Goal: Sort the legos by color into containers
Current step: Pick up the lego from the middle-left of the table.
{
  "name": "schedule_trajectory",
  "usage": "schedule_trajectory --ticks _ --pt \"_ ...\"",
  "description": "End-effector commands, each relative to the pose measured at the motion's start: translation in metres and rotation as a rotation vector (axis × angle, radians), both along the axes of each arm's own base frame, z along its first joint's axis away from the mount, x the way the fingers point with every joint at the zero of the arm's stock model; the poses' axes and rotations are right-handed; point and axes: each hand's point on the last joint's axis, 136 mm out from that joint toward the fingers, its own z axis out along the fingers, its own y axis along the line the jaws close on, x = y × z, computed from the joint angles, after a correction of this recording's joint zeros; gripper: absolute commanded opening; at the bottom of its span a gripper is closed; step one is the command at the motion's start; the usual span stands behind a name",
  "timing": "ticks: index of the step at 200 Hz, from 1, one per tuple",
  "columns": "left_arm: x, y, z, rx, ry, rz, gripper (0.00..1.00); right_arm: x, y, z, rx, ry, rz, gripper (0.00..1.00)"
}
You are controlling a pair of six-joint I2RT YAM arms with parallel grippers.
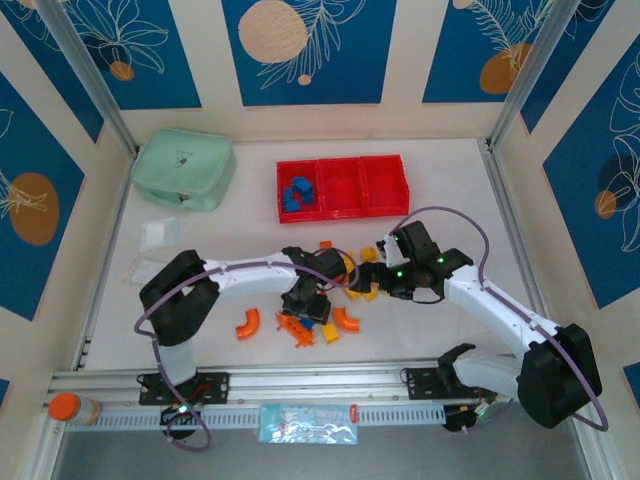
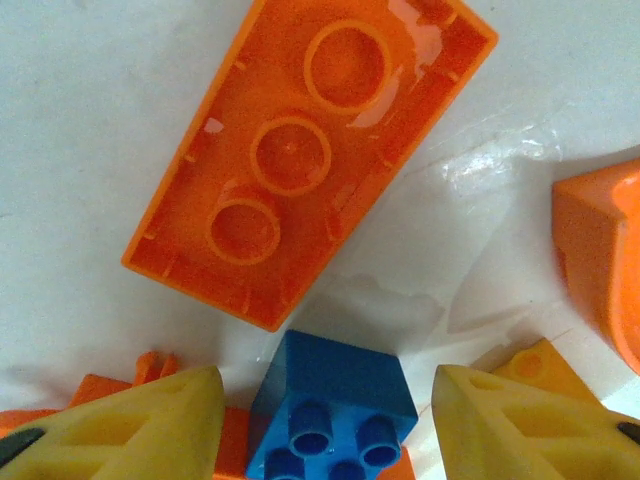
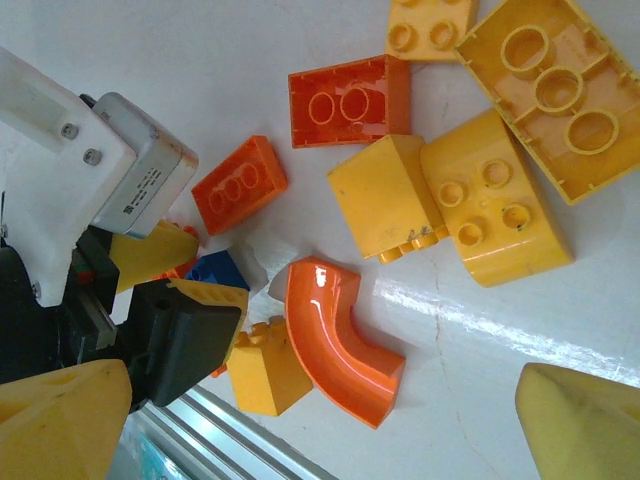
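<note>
The left tool is hanging nose-down over the pile by the worktop's near edge. Its jaws are standing apart either side of the blue brick, not gripping yet. The danger is that one finger is sitting over orange pieces and may be snagging them, twisting the brick loose. The right tool is gaping wide and empty close by, so the arms could be clashing. The red tray is sitting toward the far edge.

Mint-green zip pouch lies at far left of table. Clear plastic wrapping lies near it. Orange-capped jar lies at near-left corner.
</note>
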Motion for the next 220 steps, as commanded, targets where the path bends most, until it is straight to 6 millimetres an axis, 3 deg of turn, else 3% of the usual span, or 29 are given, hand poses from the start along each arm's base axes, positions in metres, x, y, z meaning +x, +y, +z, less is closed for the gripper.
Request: schedule_trajectory --ticks 1,81,141,177,220 --pt "-0.006 0.018 -0.009 0.096 0.011 -0.028 0.57 -0.005 -0.001 0.000 0.011 0.016 -0.002 0.99" --pt "-0.006 0.036 -0.009 0.162 -0.007 -0.026 0.50 0.000 -0.002 0.000 0.021 0.014 -0.014 0.99" --pt "0.000 0.029 -0.009 0.150 -0.030 -0.020 0.37 0.003 -0.002 0.002 0.028 0.008 -0.021 0.99" --pt "0.009 0.032 0.002 0.157 -0.066 -0.015 0.33 0.005 -0.004 0.006 0.029 -0.004 -0.022 0.99" --pt "0.027 0.033 0.030 0.084 -0.123 0.046 0.31 0.012 0.000 0.021 0.056 -0.043 -0.014 0.99"
